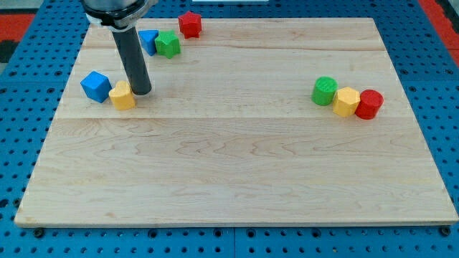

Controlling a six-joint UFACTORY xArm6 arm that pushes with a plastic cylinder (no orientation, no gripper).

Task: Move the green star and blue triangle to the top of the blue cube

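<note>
My tip (141, 92): the lower end of my dark rod stands on the worktop just to the view's right of the yellow block, touching it or all but touching; I cannot tell which.
Fingers: I have none, only the rod, so nothing is clenched or grasped.
Worktop (237, 179): a pale wooden board lying on a blue pegboard.
Blue cube (95, 86): my landmark, near the board's left edge in the view, sitting free on the wood.
Yellow block (122, 95): just to the view's right of the blue cube and a touch lower, close beside it; its shape I cannot make out surely.
Blue triangle (148, 41): toward the view's top and right of the blue cube, just to the right of my rod, well apart from the cube.
Green star (168, 44): touching the blue triangle's right side, likewise up and to the right of the blue cube.
Red block (190, 24): farther up and right of the blue cube, near the board's top edge, just beyond the green star.
Far trio: well to the view's right of the blue cube, a green cylinder (324, 91), a yellow block (347, 102) and a red cylinder (369, 104) stand in a touching row.
</note>
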